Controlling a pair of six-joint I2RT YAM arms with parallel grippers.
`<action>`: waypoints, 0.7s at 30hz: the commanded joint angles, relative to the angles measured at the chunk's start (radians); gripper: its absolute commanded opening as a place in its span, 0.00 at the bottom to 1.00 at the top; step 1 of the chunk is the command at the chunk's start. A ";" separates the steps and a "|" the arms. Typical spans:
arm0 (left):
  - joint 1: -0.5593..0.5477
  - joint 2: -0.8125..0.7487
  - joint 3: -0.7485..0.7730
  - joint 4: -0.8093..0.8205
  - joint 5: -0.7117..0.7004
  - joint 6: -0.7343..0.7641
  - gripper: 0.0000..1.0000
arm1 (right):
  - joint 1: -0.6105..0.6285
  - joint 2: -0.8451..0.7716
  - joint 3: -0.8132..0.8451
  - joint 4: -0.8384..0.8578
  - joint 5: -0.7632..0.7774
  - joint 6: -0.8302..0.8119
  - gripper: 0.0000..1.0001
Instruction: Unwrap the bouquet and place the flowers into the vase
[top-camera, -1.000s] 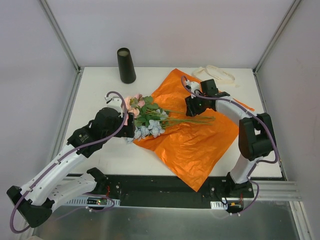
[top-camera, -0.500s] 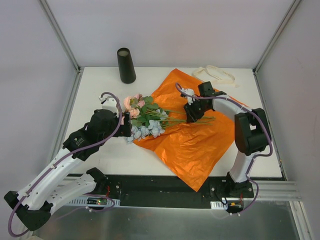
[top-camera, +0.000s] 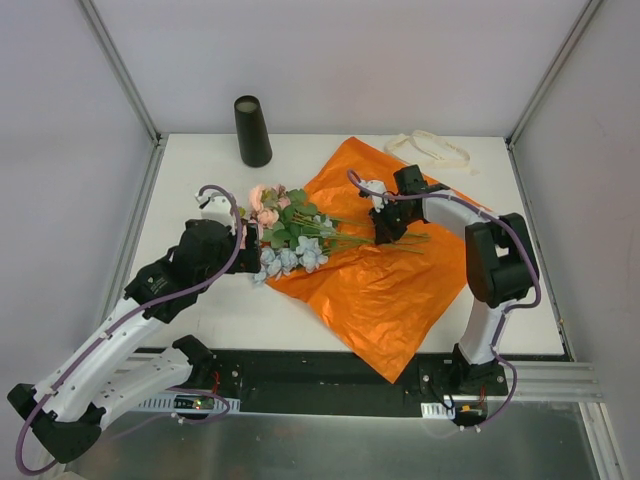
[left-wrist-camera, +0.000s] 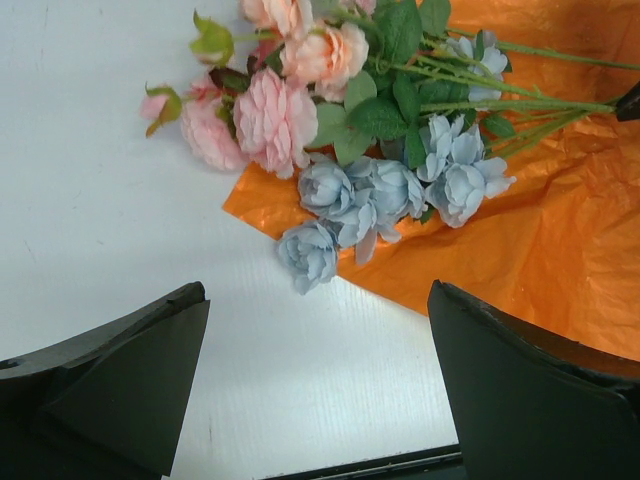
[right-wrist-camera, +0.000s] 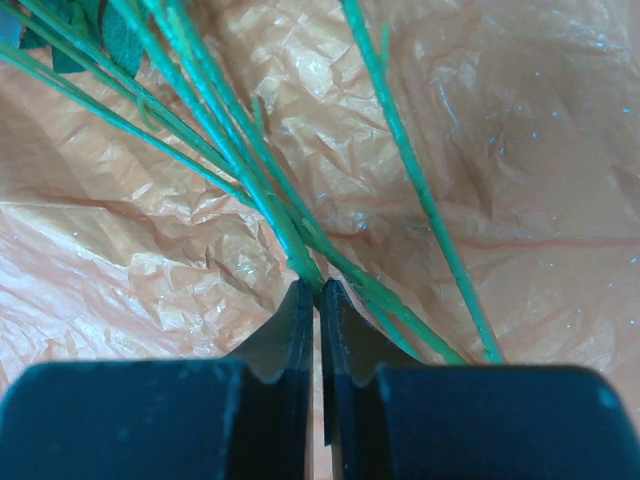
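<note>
Two grippers: the right gripper (right-wrist-camera: 320, 290), apart a second ago, now pinches the flower stems (right-wrist-camera: 288, 238) on one orange paper (top-camera: 390, 285). The left gripper (left-wrist-camera: 318, 300) stays apart beside the blooms (left-wrist-camera: 370, 190). One vase (top-camera: 252, 130) stands behind.

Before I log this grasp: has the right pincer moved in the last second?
Yes. The right pincer has shifted away from the cream ribbon at the back, toward the near edge, and shut on the flower stems.

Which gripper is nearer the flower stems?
Right. The right gripper is shut on the stems over the orange paper; the left gripper is open, apart from them, by the blue roses.
</note>
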 joint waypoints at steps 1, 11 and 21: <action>0.003 -0.008 -0.012 0.016 -0.022 0.014 0.96 | 0.008 -0.056 -0.006 0.032 -0.011 -0.027 0.03; 0.003 0.013 -0.012 0.020 -0.021 -0.064 0.95 | 0.024 -0.249 -0.072 0.003 -0.113 -0.091 0.00; 0.004 0.152 0.060 0.075 0.136 -0.469 0.90 | 0.067 -0.335 -0.131 0.075 -0.140 0.063 0.00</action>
